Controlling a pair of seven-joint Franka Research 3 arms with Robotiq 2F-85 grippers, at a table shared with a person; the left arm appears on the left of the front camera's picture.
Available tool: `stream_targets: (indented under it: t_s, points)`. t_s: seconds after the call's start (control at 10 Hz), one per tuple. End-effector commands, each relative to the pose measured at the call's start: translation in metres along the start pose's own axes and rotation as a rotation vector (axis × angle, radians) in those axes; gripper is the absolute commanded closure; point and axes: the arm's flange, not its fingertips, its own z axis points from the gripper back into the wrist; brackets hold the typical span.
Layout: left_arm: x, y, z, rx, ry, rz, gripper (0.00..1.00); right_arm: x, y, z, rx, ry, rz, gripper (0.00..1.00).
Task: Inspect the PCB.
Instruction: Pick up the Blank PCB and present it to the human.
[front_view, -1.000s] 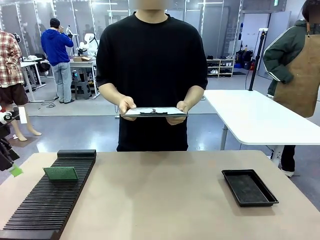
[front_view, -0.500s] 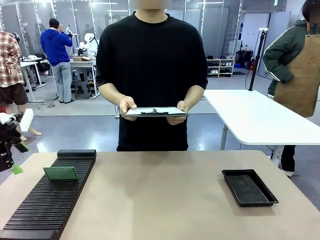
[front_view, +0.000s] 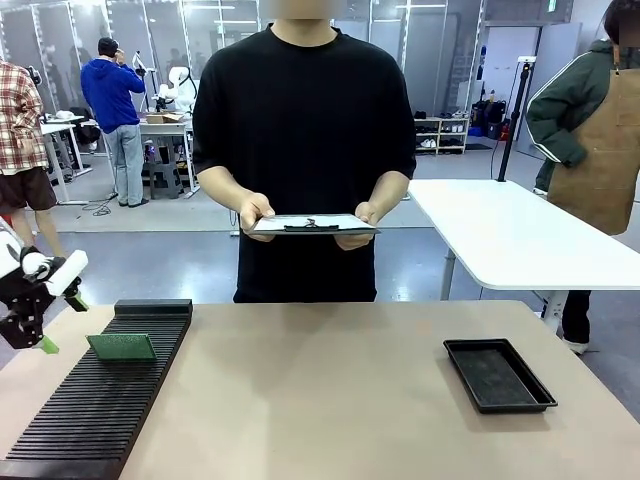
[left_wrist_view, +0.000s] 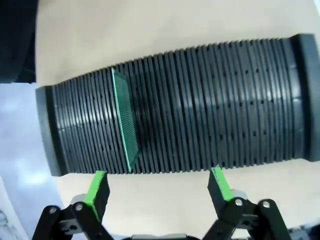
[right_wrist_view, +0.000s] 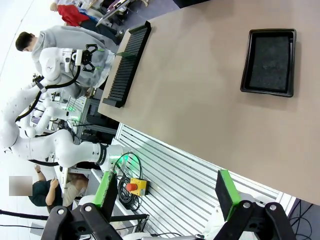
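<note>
Here, the table (front_view: 330, 400) is shown carrying a black slotted rack (front_view: 100, 405) (robot's left side), with the PCB (front_view: 121, 347) stood in a slot near its far end. The left gripper (left_wrist_view: 157, 182) is held beside the rack, jaws apart; the right gripper (right_wrist_view: 165, 187), seemingly raised high, is likewise spread.

Wide bare table (front_view: 320, 400) lies between the slotted rack (front_view: 100, 410) at left and the black tray (front_view: 498, 375) at right; only the PCB (front_view: 121, 347) stands up from the rack, open air above.
</note>
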Motion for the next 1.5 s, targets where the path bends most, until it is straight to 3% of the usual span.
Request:
stream_targets:
  t_s: [0.0,0.3,0.8,1.1,1.2,1.3,1.4]
  points:
    - [-0.008,0.023,-0.016,-0.014,0.030,0.037,0.00,0.000,0.001,0.001,0.013,-0.001,0.020,0.00]
    - [-0.002,0.041,-0.048,0.031,0.106,0.095,0.00,0.000,0.001,0.001,0.013,-0.001,0.020,0.00]
    - [0.008,0.064,-0.069,-0.018,0.211,0.104,0.00,0.000,0.001,0.001,0.013,-0.001,0.020,0.00]
    - [0.004,0.071,-0.085,-0.056,0.221,0.135,0.00,0.000,0.001,0.001,0.013,-0.001,0.020,0.00]
    - [0.003,0.071,-0.090,-0.062,0.234,0.145,0.08,0.000,0.001,0.001,0.013,-0.001,0.020,0.00]
    - [0.003,0.072,-0.096,-0.061,0.233,0.149,0.50,0.000,0.001,0.001,0.013,-0.001,0.020,0.00]
    - [0.002,0.071,-0.098,-0.077,0.234,0.151,0.67,0.000,0.001,0.001,0.013,-0.001,0.020,0.00]
